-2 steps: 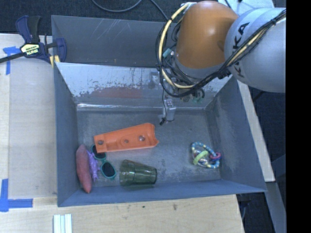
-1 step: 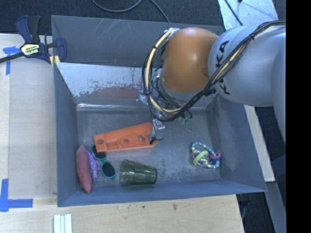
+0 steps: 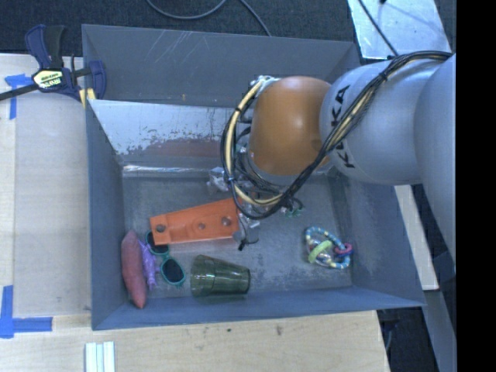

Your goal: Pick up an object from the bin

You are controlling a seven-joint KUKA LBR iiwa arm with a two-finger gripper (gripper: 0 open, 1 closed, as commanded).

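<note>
My gripper (image 3: 246, 232) reaches down under the orange wrist cover to the right end of a flat orange plate (image 3: 194, 223) lying in the middle of the bin floor. Its fingertips touch or stand just beside that end; whether they hold it I cannot tell. A dark green cup (image 3: 220, 276) lies on its side just in front of the plate.
At the bin's front left lie a pink oblong piece (image 3: 132, 270), a purple piece (image 3: 148, 263) and a pair of teal rings (image 3: 167, 265). A multicoloured knotted rope toy (image 3: 328, 249) lies at the right. The arm covers the back right of the bin.
</note>
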